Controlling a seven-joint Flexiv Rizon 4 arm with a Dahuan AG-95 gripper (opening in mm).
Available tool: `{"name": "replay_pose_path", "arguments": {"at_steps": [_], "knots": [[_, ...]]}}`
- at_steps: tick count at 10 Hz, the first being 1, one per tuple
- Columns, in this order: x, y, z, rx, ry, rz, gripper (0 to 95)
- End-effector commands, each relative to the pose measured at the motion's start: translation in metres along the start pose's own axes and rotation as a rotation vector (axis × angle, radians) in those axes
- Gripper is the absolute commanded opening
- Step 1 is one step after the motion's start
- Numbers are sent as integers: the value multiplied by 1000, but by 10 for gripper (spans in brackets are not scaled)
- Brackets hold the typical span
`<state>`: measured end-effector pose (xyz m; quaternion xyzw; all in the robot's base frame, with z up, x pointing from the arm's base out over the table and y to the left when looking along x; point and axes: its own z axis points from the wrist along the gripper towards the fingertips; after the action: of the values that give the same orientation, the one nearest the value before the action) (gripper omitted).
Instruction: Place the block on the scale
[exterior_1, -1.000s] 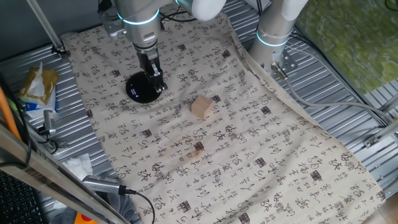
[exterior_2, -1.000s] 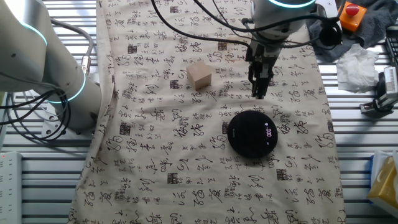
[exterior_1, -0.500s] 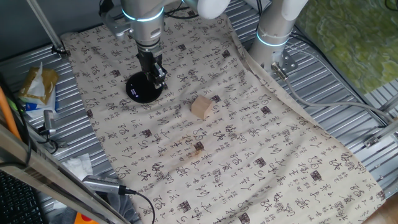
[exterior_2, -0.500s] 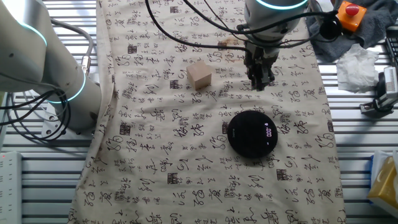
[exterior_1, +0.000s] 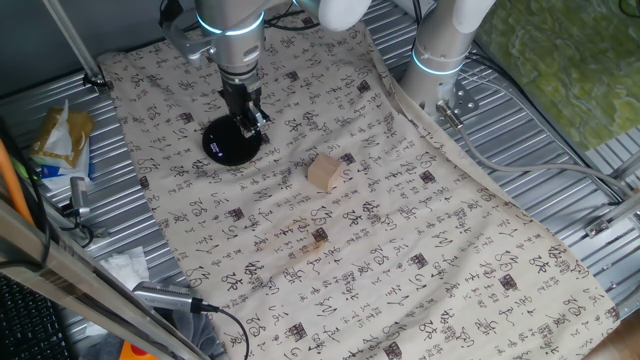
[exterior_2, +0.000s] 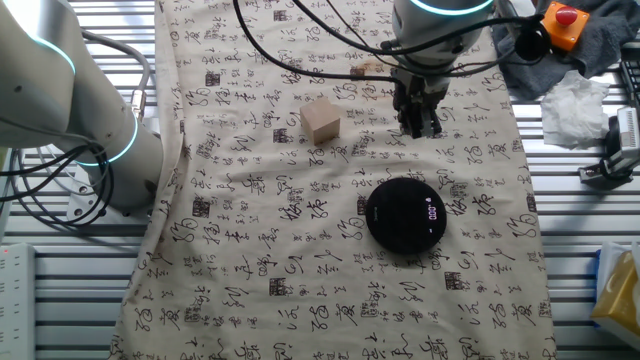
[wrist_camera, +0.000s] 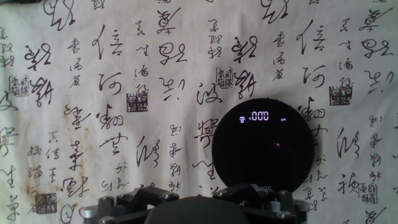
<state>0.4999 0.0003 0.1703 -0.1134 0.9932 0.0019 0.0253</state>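
The block (exterior_1: 323, 172) is a small cube of pale tan wood with plain faces, so it has no long axis. It sits flat on the cloth (exterior_1: 400, 240), turned so that one vertical edge faces the camera in one fixed view, its sides running askew to the cloth's edges. It lies well apart from the scale (exterior_1: 229, 143) and from the gripper (exterior_1: 250, 124), with nothing touching it.

The scale is a flat round black disc with a glossy top. In the hand view (wrist_camera: 263, 149) a small lit readout shows near the far rim, along with a faint red dot on the shiny surface. In the other fixed view (exterior_2: 405, 214) the readout sits toward the disc's right side.

The gripper (exterior_2: 419, 123) hangs above the cloth just beside the scale's rim, fingers pointing down. The jaws look close together with nothing between them, though the views do not settle this, so I cannot tell their state for sure.

The tabletop (exterior_1: 560, 150) is ribbed grey metal, and the cloth draped over it is cream fabric printed with black brush characters and small square seals, lightly wrinkled.
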Motion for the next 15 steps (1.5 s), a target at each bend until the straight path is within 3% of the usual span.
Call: {"name": "replay_pose_path", "arguments": {"at_steps": [1, 8, 15], "knots": [[0, 0, 0, -1, 0, -2, 0], [0, 0, -1, -1, 1, -26, 0], [1, 0, -1, 5, 4, 16, 0]]}}
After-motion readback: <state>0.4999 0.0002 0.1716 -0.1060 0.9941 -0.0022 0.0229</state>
